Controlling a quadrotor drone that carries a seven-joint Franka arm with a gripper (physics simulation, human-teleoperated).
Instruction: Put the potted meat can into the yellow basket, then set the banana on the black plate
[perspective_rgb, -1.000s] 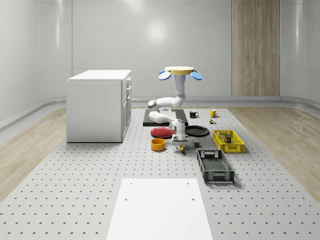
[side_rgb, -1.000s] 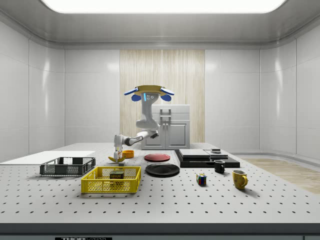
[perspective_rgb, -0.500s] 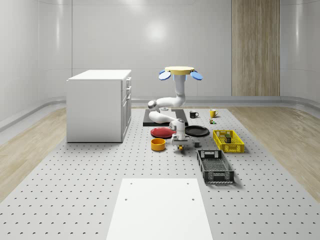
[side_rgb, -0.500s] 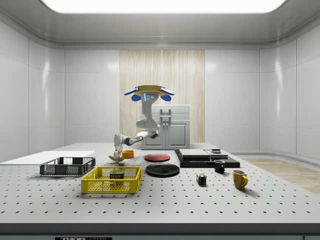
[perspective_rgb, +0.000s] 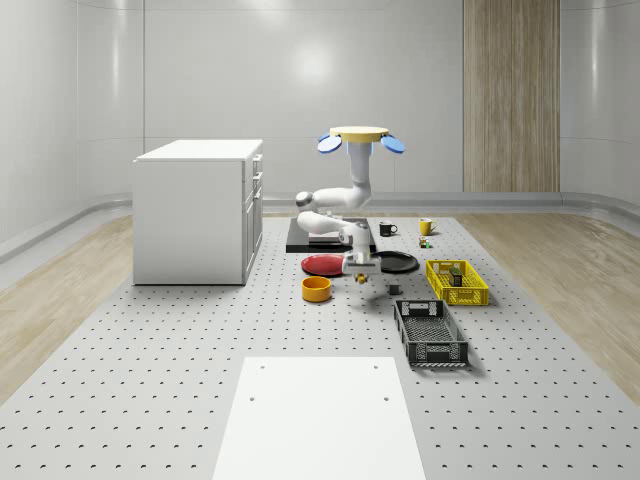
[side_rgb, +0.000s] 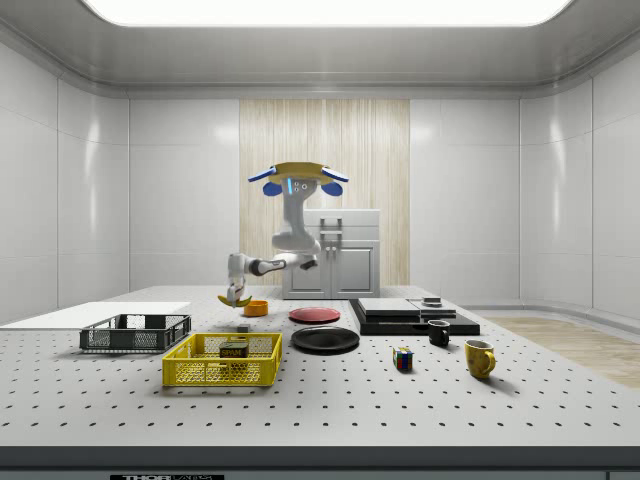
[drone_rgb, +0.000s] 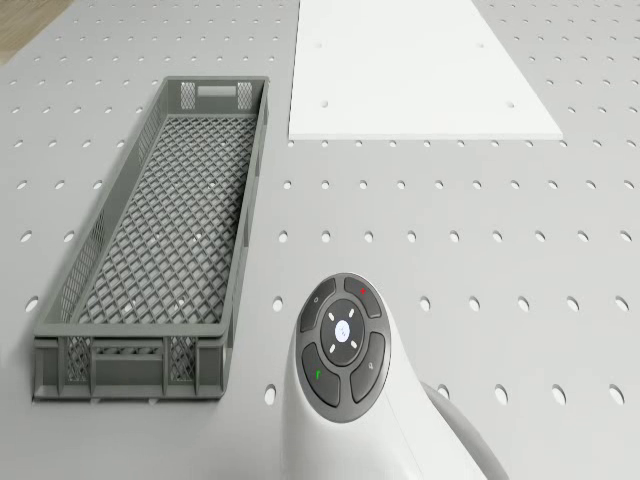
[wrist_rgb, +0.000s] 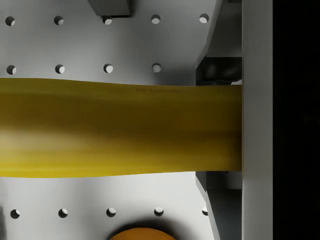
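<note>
My gripper (perspective_rgb: 360, 272) is shut on the yellow banana (perspective_rgb: 361, 279) and holds it above the table, between the orange bowl (perspective_rgb: 317, 289) and the black plate (perspective_rgb: 395, 262). In the side view the banana (side_rgb: 236, 299) hangs under the gripper (side_rgb: 237, 293), higher than the bowl (side_rgb: 256, 308). In the wrist view the banana (wrist_rgb: 120, 127) lies crosswise against one finger (wrist_rgb: 256, 125). The potted meat can (perspective_rgb: 455, 272) sits inside the yellow basket (perspective_rgb: 457, 290), also seen as the can (side_rgb: 235, 350) in the basket (side_rgb: 222, 372). The drone (perspective_rgb: 360, 138) hovers over the plates' area.
A red plate (perspective_rgb: 325, 265) lies beside the black plate (side_rgb: 325, 339). A grey crate (drone_rgb: 150, 250) and a white sheet (drone_rgb: 420, 70) lie nearer the front. A white cabinet (perspective_rgb: 200, 210), a black slab (side_rgb: 412, 317), two mugs (side_rgb: 438, 333) (side_rgb: 480, 358) and a colour cube (side_rgb: 402, 359) stand around.
The gripper has risen from the table with the banana in it. The arm has folded upward, and the drone has shifted slightly and tilted.
</note>
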